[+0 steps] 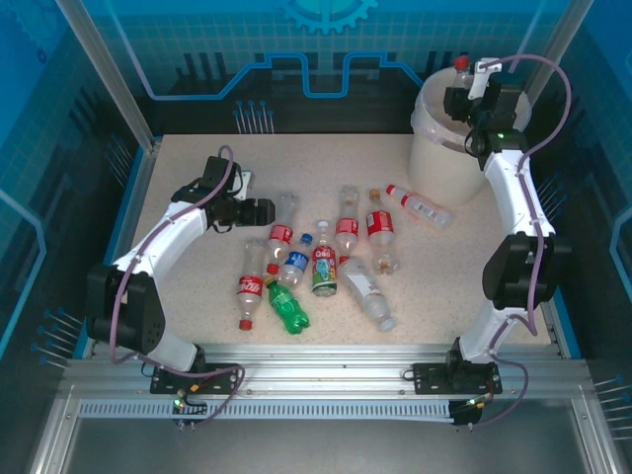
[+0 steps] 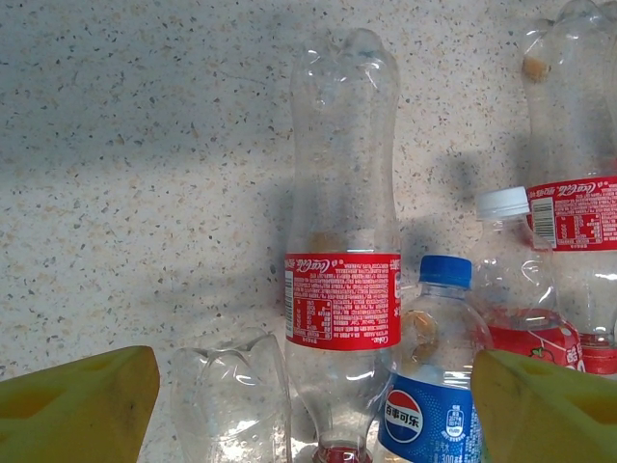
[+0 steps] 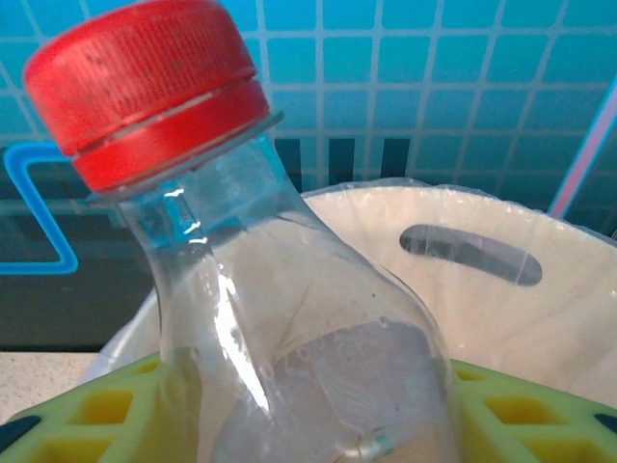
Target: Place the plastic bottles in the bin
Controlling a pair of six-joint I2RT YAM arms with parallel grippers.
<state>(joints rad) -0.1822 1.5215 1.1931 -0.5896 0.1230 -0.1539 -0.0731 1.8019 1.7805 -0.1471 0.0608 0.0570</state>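
The right jaws pinch a clear plastic bottle with a red cap (image 3: 289,328) high on its body. The cap points up and leans a little. They hold the bottle at the mouth of the large round cream-white plastic bin (image 3: 501,318), which stands at the far right of the counter (image 2: 145,193). The bin's lined interior lies just beyond and beneath the bottle, so letting go looks like all this drop needs.

The left jaws are spread, low over the counter at the left edge of the scattered bottles. Straight ahead between them lies a clear plastic bottle with a red label (image 2: 342,299). Its long axis runs away from the jaws, base far, so they would close across its width. A blue-capped, blue-labelled bottle (image 2: 429,386) lies just beside it on one side and another clear bottle's base (image 2: 231,395) on the other, both within the spread. The left arm is the nearer one to this cluster. The bottles look empty, thin-walled and glossy.
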